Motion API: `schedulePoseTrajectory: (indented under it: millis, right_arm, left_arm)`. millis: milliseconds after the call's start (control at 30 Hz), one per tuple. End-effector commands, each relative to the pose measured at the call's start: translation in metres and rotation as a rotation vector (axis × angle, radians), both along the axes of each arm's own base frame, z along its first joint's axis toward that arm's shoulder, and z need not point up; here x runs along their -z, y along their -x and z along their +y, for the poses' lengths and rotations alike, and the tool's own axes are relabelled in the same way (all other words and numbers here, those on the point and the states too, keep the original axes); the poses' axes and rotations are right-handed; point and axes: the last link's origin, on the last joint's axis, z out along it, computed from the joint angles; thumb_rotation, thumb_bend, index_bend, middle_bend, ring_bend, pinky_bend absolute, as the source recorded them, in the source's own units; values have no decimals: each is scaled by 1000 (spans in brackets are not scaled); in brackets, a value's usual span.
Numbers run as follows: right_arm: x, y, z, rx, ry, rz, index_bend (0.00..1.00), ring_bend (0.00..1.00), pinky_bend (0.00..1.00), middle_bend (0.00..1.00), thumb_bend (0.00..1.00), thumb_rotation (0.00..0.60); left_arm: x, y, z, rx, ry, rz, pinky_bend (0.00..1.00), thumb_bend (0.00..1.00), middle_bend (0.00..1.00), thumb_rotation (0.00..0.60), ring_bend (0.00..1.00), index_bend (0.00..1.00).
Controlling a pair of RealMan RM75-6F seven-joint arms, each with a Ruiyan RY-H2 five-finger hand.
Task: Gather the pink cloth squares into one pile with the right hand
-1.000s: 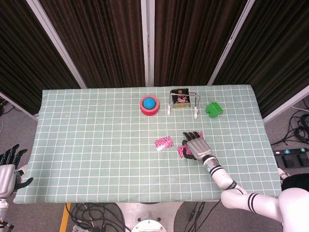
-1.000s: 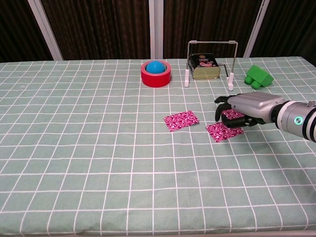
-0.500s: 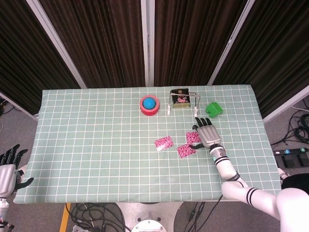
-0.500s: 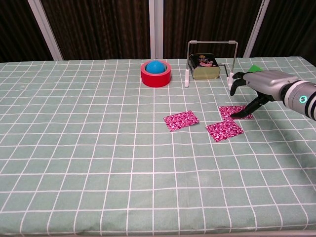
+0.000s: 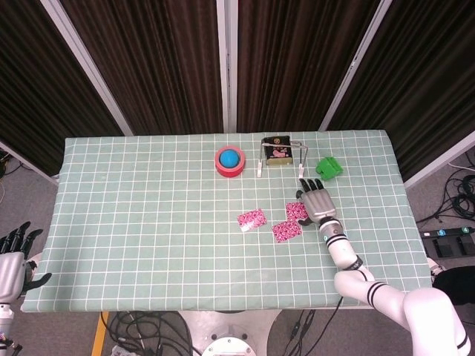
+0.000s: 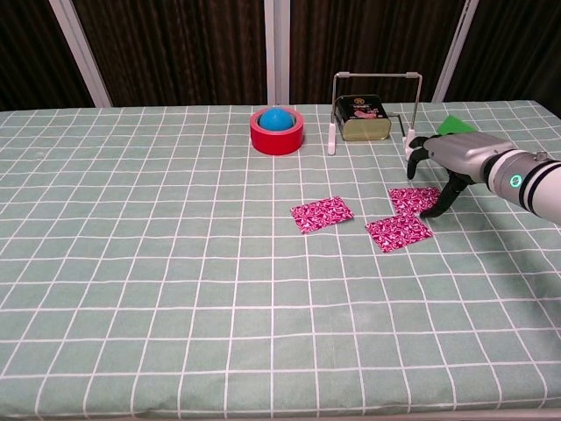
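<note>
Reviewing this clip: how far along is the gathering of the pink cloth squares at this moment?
Done: little. Three pink squares lie flat; the right square and the middle square meet at a corner, not stacked. In hand: the right hand has its thumb down at the right square's edge, but grips nothing. Left: the left square lies apart, and all three have to go into one pile. The left hand idles off the table.

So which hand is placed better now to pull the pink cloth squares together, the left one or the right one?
The right hand. It hangs right beside the pink squares, by the rightmost one. The left hand sits off the table's near left corner, well away from every square.
</note>
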Motion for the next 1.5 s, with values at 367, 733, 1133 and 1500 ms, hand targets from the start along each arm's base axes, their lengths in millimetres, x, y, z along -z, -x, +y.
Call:
schedulePoseTrajectory:
  millis: [367, 733, 1133, 1500]
  right_arm:
    - [3, 3, -4, 9, -8, -3, 356, 0, 0, 35, 91, 504]
    - [1, 5, -6, 20, -29, 6, 359, 0, 0, 34, 112, 499]
    - [-9, 10, -5, 21, -16, 0, 417, 0, 0, 47, 159, 501]
    - [-28, -30, -1, -82, -36, -103, 409, 0, 0, 47, 161, 496]
  left_arm:
    - [-1, 0, 0, 0, -3, 1, 147, 79, 163, 600, 108, 218]
    - [-1, 0, -1, -1, -3, 2, 147, 79, 162, 600, 108, 218]
    - [-1, -2, 0, 2, -1, 1, 147, 79, 163, 600, 108, 218]
    - [-2, -4, 0, 12, -5, -2, 147, 79, 162, 600, 108, 218]
